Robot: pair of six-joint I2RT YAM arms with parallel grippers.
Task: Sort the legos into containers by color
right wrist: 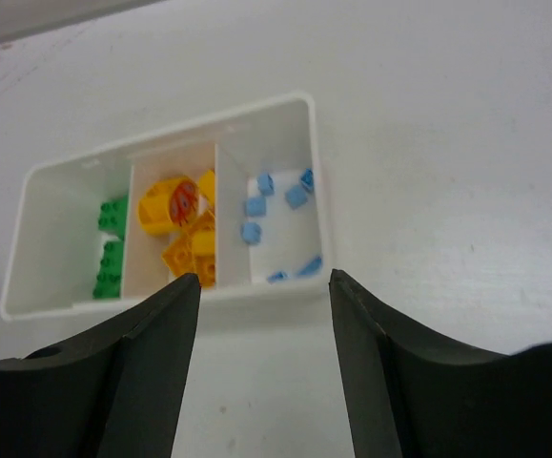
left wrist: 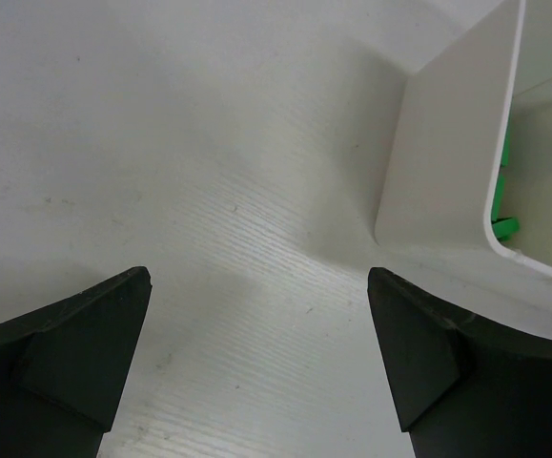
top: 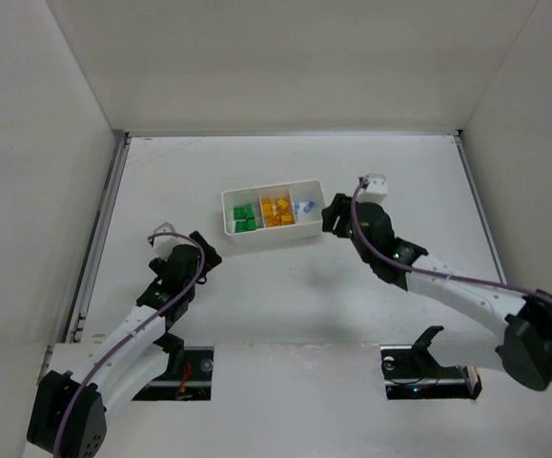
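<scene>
The left fingers stand spread wide and empty above the tabletop, near-left of the white tray. The right fingers, parted and empty, sit just right of it. Left wrist: the tray's corner lies far right, green legos inside. Right wrist: green legos occupy the left compartment, yellow-orange legos the middle, pale blue legos the right.

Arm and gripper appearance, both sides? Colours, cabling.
Both alike: left arm and right arm have white links, black joints, and a purple cable along each. The left gripper and right gripper have matte black wedge fingers.
</scene>
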